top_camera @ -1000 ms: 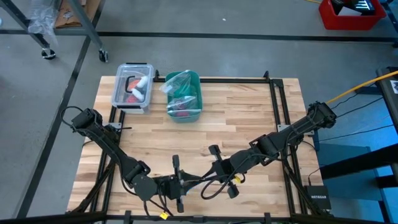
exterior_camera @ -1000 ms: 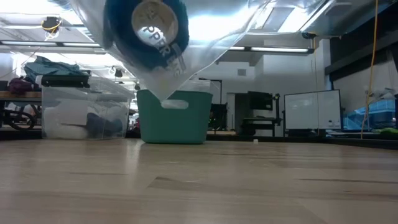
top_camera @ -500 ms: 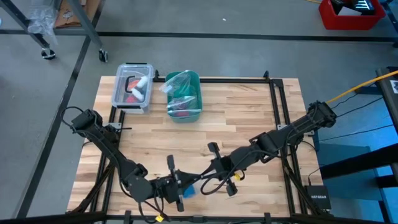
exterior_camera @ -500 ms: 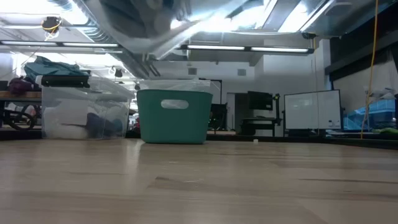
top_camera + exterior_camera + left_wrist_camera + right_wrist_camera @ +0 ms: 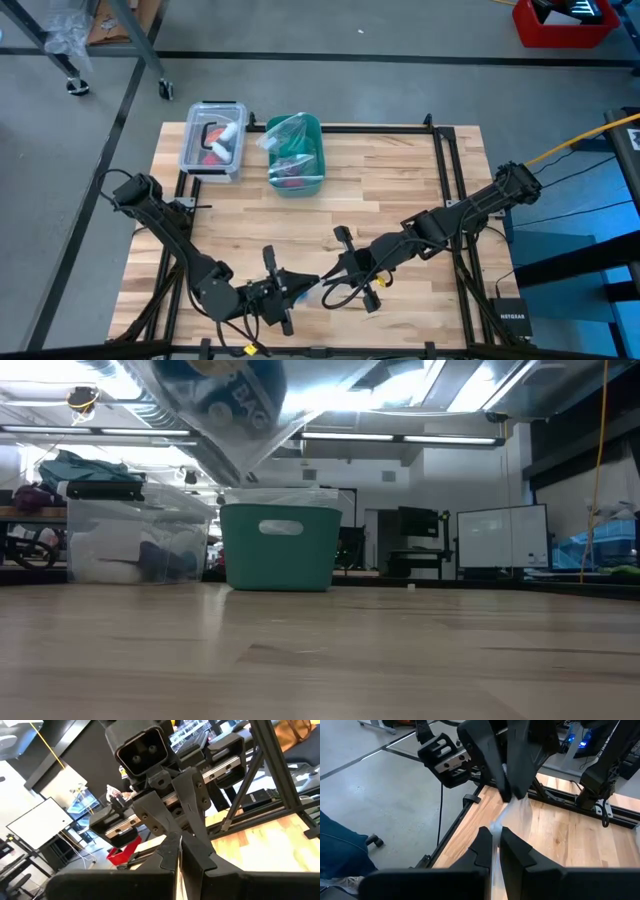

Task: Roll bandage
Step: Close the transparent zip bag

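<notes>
Both grippers, left (image 5: 296, 287) and right (image 5: 330, 283), grip one clear bag (image 5: 517, 810) with closed jaws; pulling apart may tear it and drop the bandage (image 5: 215, 390).

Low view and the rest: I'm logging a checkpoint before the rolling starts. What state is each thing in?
bandage: rolled up, sealed inside the clear bag, off the table.
clear bag: held in the air, pinched by both grippers.
left gripper: fingers shut on the clear bag.
right gripper: fingers shut on the clear bag.
teal bin: upright on the table, packets inside.
clear box: beside the bin, red and white items inside.
</notes>
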`<state>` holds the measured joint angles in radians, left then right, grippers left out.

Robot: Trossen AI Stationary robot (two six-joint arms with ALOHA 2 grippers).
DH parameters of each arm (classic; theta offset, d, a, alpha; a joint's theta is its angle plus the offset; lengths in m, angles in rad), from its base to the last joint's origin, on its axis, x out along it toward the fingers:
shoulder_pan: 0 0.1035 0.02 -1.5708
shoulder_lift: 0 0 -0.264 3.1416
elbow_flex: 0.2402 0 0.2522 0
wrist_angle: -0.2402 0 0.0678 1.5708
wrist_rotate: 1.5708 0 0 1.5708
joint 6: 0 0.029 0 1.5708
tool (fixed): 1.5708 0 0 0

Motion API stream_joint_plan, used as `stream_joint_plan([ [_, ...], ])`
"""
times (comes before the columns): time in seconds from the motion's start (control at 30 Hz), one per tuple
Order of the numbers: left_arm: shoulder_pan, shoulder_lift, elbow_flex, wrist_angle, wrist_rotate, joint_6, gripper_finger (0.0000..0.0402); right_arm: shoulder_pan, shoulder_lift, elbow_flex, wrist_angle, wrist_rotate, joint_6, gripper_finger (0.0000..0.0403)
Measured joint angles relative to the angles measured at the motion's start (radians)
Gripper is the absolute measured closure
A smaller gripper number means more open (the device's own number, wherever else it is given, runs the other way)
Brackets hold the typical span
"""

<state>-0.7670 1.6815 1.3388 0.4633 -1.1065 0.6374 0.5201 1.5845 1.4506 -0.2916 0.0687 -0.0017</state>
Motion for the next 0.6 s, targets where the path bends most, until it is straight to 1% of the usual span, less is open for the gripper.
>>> stream_joint_plan([
  [0.33,-0.001,-0.033,0.000,-0.005,-0.009,0.048,0.0401,0.001,0.000,-0.002,-0.004,-0.010,0.000,0.0382],
  [0.5,-0.001,-0.035,0.000,0.000,-0.043,0.074,0.0401,0.002,0.002,-0.004,-0.010,-0.012,0.000,0.0382],
  [0.6,0.000,-0.052,0.003,0.019,-0.072,0.079,0.0400,0.008,0.006,-0.011,-0.060,-0.056,-0.001,0.0382],
])
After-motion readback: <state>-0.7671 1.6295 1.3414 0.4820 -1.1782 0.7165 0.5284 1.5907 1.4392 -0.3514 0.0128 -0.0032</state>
